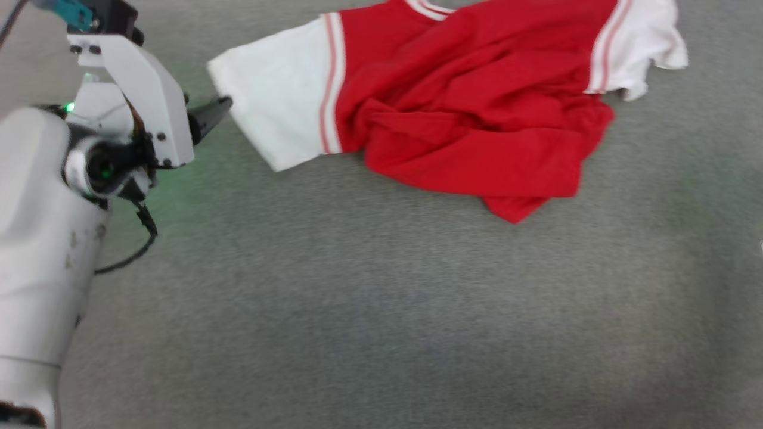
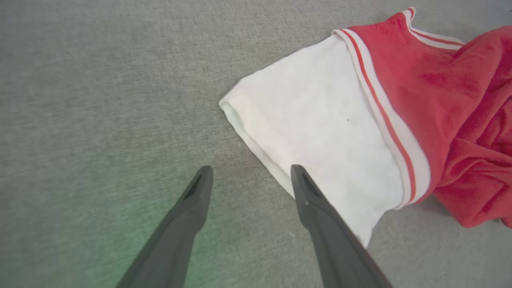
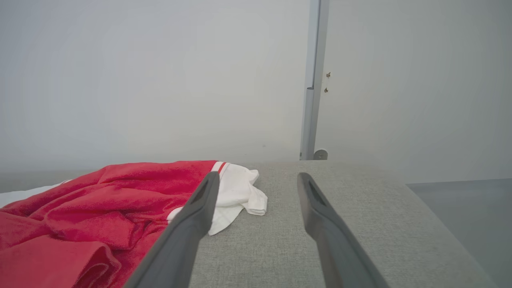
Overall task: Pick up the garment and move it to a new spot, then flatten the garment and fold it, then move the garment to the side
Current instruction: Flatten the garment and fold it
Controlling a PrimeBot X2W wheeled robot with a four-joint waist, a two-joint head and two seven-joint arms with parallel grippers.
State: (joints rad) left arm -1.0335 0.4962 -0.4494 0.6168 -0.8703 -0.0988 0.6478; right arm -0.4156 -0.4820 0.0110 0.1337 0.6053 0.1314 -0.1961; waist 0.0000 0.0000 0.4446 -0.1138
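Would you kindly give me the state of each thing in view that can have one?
garment: crumpled, unfolded, lying on the grey surface, not held.
left gripper: open, empty, at the garment's flat white sleeve.
right gripper: open, empty, well away from the garment's rumpled white sleeve.

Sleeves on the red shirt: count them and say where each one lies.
2. One white sleeve lies flat at the left end of the garment, beside the left gripper; the other is crumpled at its right end, well away from the right gripper. None seems hidden.
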